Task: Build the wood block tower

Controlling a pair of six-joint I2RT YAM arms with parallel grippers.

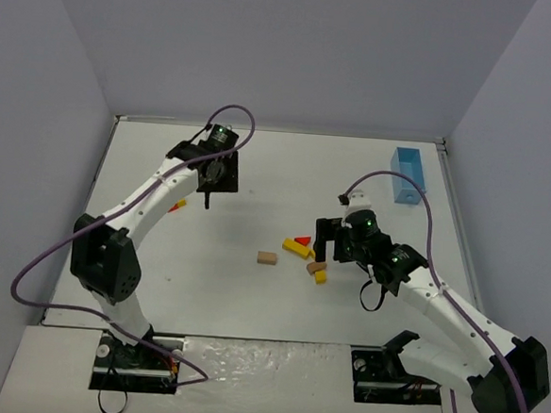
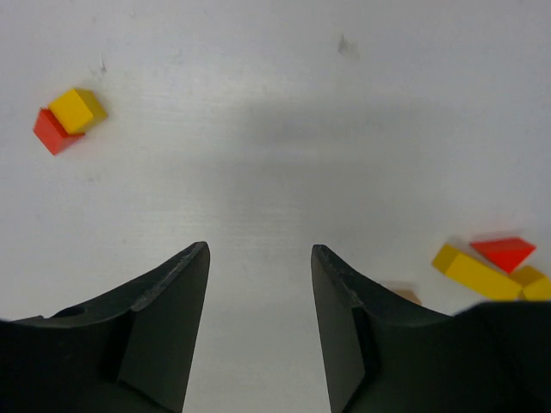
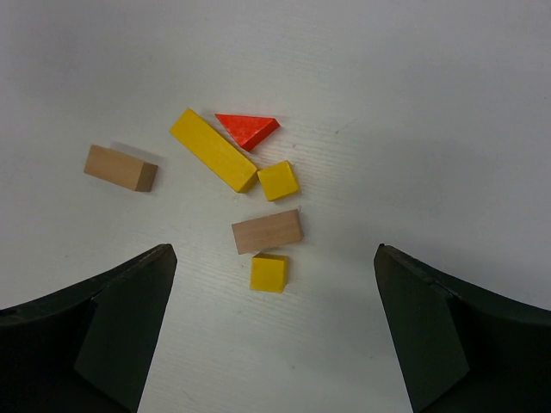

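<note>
No tower stands; the blocks lie loose on the white table. In the right wrist view I see a tan cuboid (image 3: pixel 121 168), a long yellow block (image 3: pixel 213 149), a red wedge (image 3: pixel 248 129), a yellow cube (image 3: pixel 278 181), a second tan cuboid (image 3: pixel 267 231) and a second yellow cube (image 3: pixel 269 273). My right gripper (image 3: pixel 274 249) is open wide above this cluster (image 1: pixel 308 256). My left gripper (image 2: pixel 260 258) is open and empty over bare table. A yellow cube (image 2: pixel 77 109) leans on a red piece (image 2: pixel 49 133) to its far left, and this pair also shows beside the left arm (image 1: pixel 175 206).
A light-blue box (image 1: pixel 408 175) stands at the back right near the wall. Grey walls close in the table on three sides. The table's front edge (image 1: pixel 247 337) runs just ahead of the arm bases.
</note>
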